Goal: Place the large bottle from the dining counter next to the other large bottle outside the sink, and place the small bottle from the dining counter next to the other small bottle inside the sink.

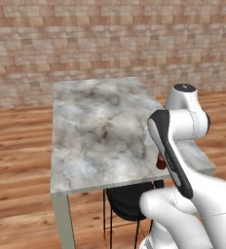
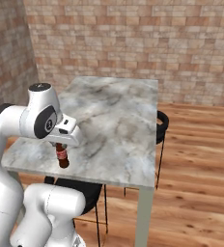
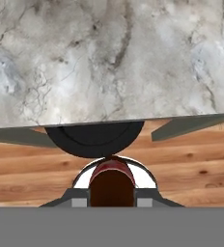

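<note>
Closed on the neck of the brown bottle (image 2: 62, 156), the claw (image 2: 61, 144) is seen just under the white hand of the arm in the right base view. The bottle is held upright, and its red label is visible below the fingers. Its bottom does not touch the table (image 2: 119, 120) but is held up in the air. The bottle is held over the floor, just short of the near edge of the table.

From the left base view, a small part of the brown bottle (image 1: 160, 161) is shown beside the dark forearm, just off the near right edge of the table (image 1: 95, 131); the claw itself is hidden behind the arm.

From the hand view, the bottle (image 3: 112, 185) is looked at from above, and it is pinched between the two grey fingers (image 3: 77, 198) at each side. Beyond it, a round black stool seat (image 3: 94, 140) is seen under the table edge, and the marble top (image 3: 109, 58) lies further on. Wooden floor (image 3: 191, 164) is shown around the stool. A brick wall (image 1: 110, 34) stands behind the table.
</note>
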### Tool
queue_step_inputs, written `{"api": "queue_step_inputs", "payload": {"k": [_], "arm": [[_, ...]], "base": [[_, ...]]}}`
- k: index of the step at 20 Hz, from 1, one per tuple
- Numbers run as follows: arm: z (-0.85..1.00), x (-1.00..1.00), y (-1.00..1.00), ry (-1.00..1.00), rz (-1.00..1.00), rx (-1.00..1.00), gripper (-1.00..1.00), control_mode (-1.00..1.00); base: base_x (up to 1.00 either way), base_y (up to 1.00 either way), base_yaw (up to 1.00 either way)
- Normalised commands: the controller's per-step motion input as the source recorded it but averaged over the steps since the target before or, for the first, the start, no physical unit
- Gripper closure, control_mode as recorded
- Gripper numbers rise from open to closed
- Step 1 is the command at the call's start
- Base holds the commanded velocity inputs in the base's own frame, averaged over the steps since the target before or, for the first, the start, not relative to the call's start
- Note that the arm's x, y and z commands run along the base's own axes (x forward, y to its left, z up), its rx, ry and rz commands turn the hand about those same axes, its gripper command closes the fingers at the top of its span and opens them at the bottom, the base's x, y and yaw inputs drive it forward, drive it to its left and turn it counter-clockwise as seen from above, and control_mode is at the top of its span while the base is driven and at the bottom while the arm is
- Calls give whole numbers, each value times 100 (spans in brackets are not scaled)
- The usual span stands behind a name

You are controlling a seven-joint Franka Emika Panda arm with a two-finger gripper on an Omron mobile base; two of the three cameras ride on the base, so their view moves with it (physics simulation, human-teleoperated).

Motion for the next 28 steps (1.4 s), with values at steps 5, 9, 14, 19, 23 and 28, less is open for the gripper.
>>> {"api": "queue_step_inputs", "payload": {"k": [5, 9, 14, 19, 23, 28], "arm": [[0, 0, 0, 0, 0, 0, 100, 100], [0, 0, 0, 0, 0, 0, 100, 100], [0, 0, 0, 0, 0, 0, 100, 100], [0, 0, 0, 0, 0, 0, 100, 100], [0, 0, 0, 0, 0, 0, 100, 100], [0, 0, 0, 0, 0, 0, 100, 100]], "base": [[-93, -3, -14], [-87, 0, -37], [-18, -16, -67], [-9, -45, -75], [-5, -34, -80], [-8, -33, -79]]}}
